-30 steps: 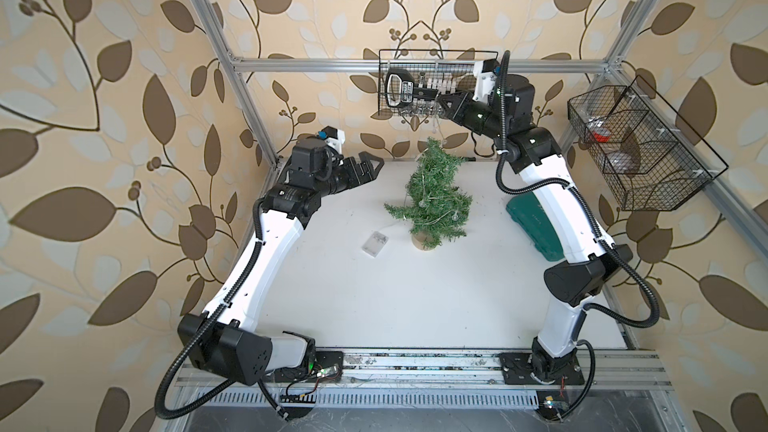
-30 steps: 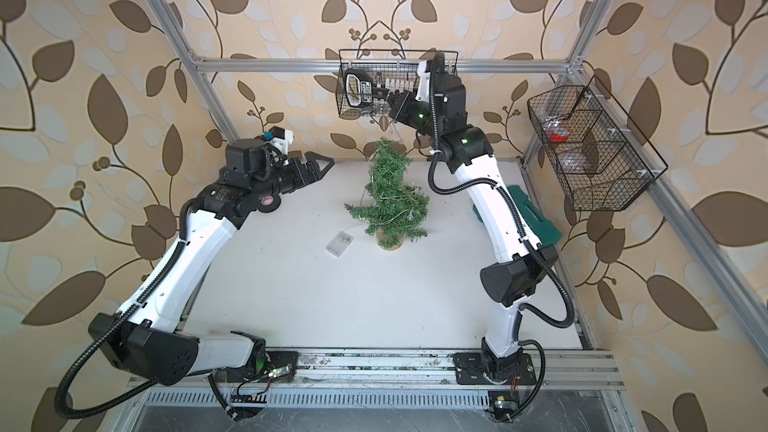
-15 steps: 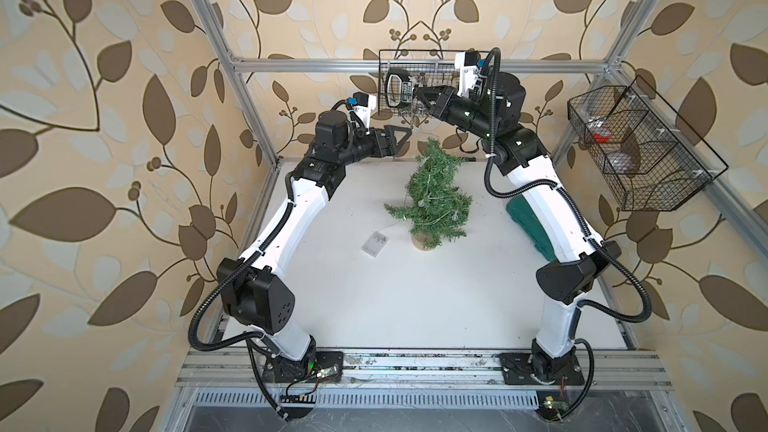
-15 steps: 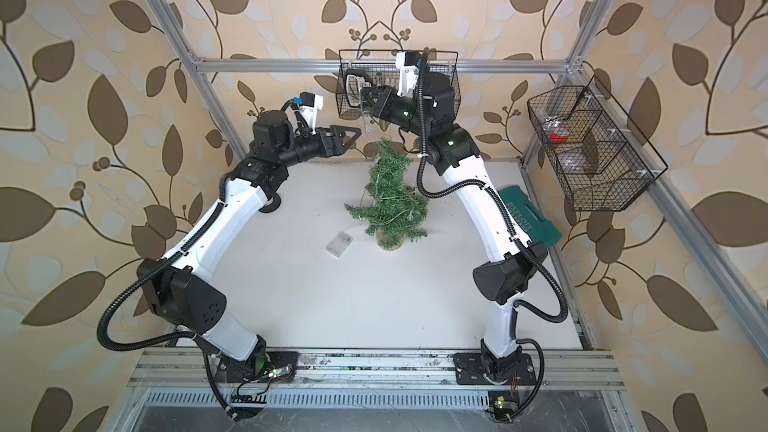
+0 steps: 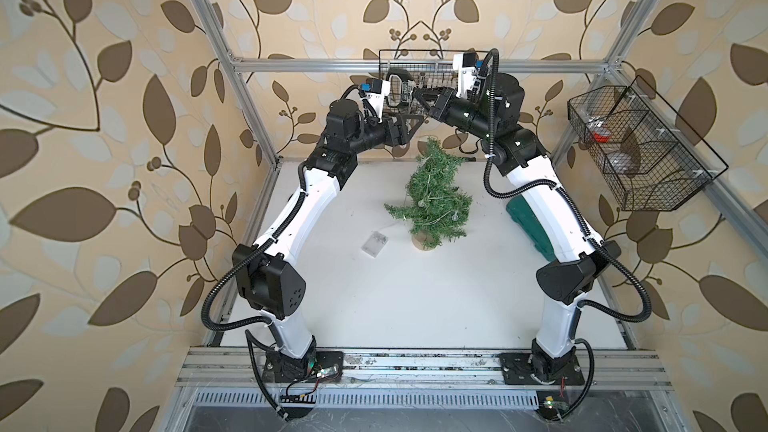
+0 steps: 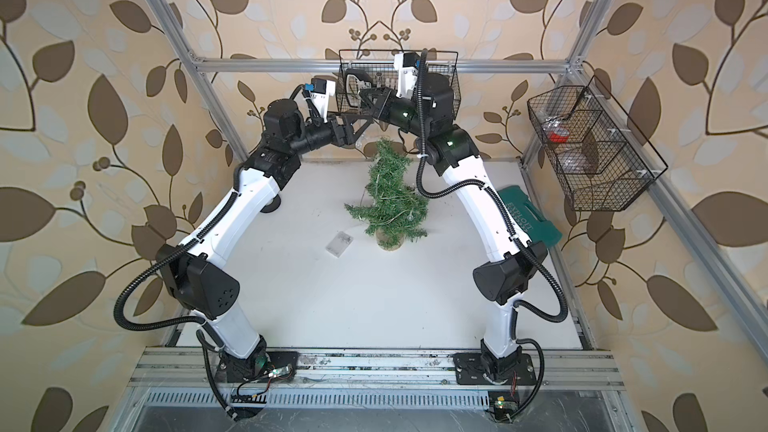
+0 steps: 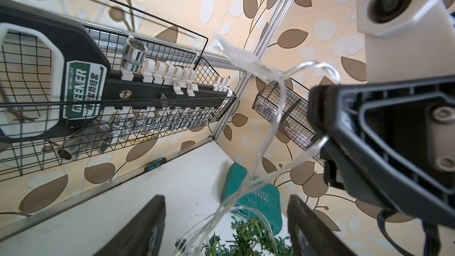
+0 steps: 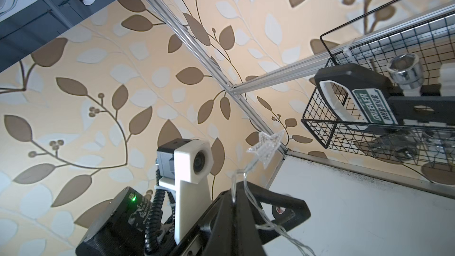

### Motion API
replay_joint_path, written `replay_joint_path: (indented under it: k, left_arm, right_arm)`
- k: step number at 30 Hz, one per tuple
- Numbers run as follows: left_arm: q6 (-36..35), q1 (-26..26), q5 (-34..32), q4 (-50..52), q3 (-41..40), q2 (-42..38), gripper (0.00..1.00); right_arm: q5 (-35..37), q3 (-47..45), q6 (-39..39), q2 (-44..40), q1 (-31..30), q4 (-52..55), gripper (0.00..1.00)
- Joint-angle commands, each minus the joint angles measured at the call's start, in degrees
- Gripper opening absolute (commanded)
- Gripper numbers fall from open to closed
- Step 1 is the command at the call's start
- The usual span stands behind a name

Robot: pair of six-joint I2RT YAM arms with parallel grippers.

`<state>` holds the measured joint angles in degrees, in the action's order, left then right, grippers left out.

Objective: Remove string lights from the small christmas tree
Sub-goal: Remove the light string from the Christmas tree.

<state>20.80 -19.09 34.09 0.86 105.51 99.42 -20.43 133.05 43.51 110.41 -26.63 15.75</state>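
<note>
The small christmas tree [image 5: 434,197] [image 6: 388,201] stands on the white table, leaning a little. The string lights [image 7: 273,124] still wind through its branches. Their clear battery box [image 5: 375,244] [image 6: 339,244] lies on the table beside the tan base. High above the treetop, my right gripper [image 5: 417,95] [image 8: 234,200] is shut on the strand's end, and a clear star [image 8: 267,146] dangles past its tip. My left gripper [image 5: 415,124] [image 7: 226,227] is open just below it. The strand hangs between its fingers [image 7: 145,230] without touching them.
A wire basket [image 5: 415,76] holding a socket set hangs on the back rail, right behind both grippers. A second wire basket [image 5: 640,151] is on the right wall. A green case [image 5: 528,222] lies under the right arm. A black roll [image 6: 271,206] sits under the left arm.
My left arm has risen and swung right until its gripper meets the right one above the tree, and its jaws have narrowed a little. The right gripper has shifted slightly left with the strand.
</note>
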Motion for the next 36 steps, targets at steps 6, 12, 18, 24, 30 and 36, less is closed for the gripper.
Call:
replay_joint_path:
  k: [6, 12, 18, 24, 30, 36]
  left_arm:
    - [-3.2, 0.0, -0.1, 1.0, 4.4, 1.1, 0.59]
    - [-3.6, 0.0, -1.2, 1.2, 4.9, 1.4, 0.29]
    - [-3.3, 0.0, -1.9, 1.1, 5.4, 1.6, 0.21]
    - [-3.2, 0.0, -2.4, 2.3, 6.2, 1.6, 0.02]
    - [-1.9, 0.0, -12.1, 9.7, 7.6, -0.7, 0.0]
    - [-0.8, 0.1, -18.5, 14.5, 8.3, -5.1, 0.0]
  right_arm:
    - [-1.0, -1.7, 0.5, -2.2, -0.3, -1.9, 0.0]
    - [-1.1, -3.8, 0.7, -3.1, -0.3, -2.7, 0.0]
    - [-1.1, -4.6, 0.6, -3.8, -0.3, -2.8, 0.0]
    - [-0.9, -5.7, 0.4, -4.7, -0.1, -3.0, 0.0]
    - [-0.8, -7.0, 0.6, -5.6, 0.4, -3.0, 0.15]
    - [-1.6, -10.7, 0.7, -9.2, 3.2, -2.7, 0.36]
